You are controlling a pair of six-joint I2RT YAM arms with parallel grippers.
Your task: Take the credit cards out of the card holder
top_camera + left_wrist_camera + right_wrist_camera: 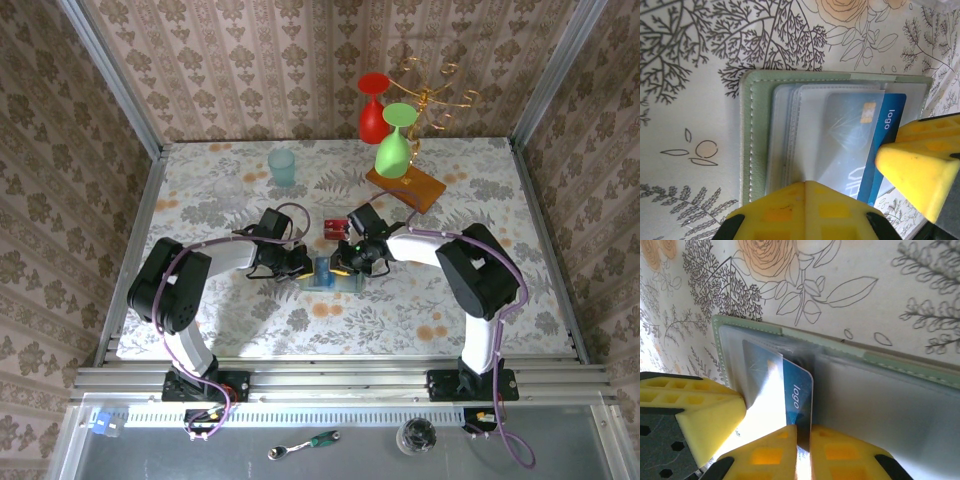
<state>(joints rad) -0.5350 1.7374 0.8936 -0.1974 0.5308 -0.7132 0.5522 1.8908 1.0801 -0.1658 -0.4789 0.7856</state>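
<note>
The grey-green card holder (338,283) lies open on the flowered table between both arms; its stitched edge (757,125) and pale clear sleeves show close up. A blue credit card (891,122) marked "logo" sticks partway out of a sleeve. My right gripper (802,432) is closing on that blue card (799,392), its edge between the yellow fingertips. My left gripper (807,184) is shut with its tips on a clear sleeve of the card holder (890,365), holding it. The red credit card (334,227) lies loose on the table just behind the grippers.
An orange-brown wooden slab (408,188) at the back right carries a gold rack with a red glass (372,112) and a green glass (393,147). A teal cup (282,167) and a clear glass (228,188) stand at the back left.
</note>
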